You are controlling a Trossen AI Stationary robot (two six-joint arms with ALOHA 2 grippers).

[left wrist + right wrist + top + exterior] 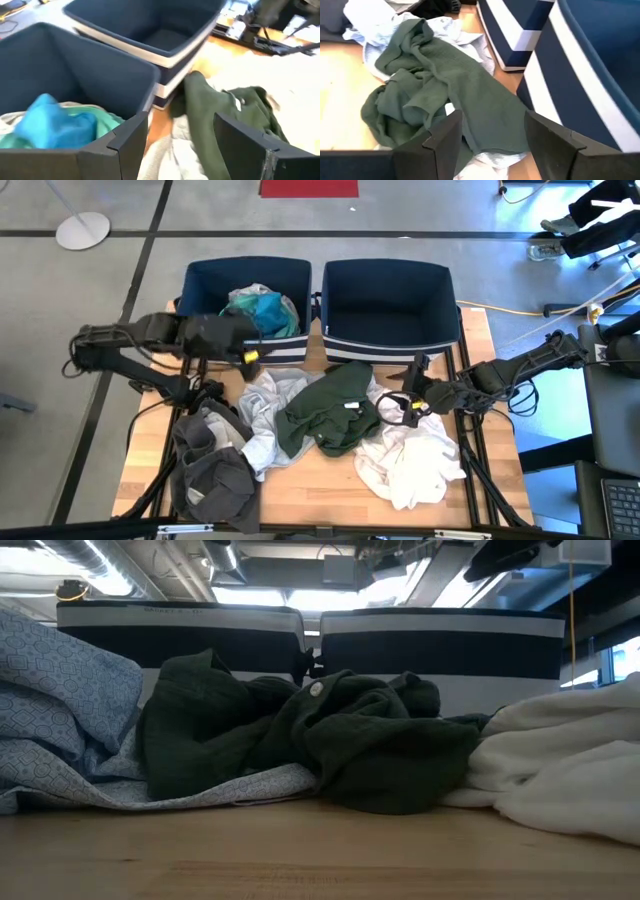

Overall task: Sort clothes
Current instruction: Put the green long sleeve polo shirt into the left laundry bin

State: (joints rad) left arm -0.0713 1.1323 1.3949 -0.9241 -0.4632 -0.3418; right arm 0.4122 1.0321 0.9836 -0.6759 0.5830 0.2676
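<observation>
A dark green garment (330,415) lies crumpled mid-table, partly on a light grey garment (265,405). A white garment (410,460) lies at the near right and a dark grey one (215,470) at the near left. A turquoise garment (265,308) and a pale one lie in the left navy bin (200,280). My left gripper (250,355) is open and empty at that bin's near right corner; it also shows in the left wrist view (182,150). My right gripper (408,405) is open and empty over the green garment's right edge (485,115).
The right navy bin (440,290) stands beside the left one at the table's far edge and shows nothing inside. Bare wood (320,480) shows at the near middle. In the low view the green garment (330,740) lies between the light grey (60,720) and white (570,770) garments.
</observation>
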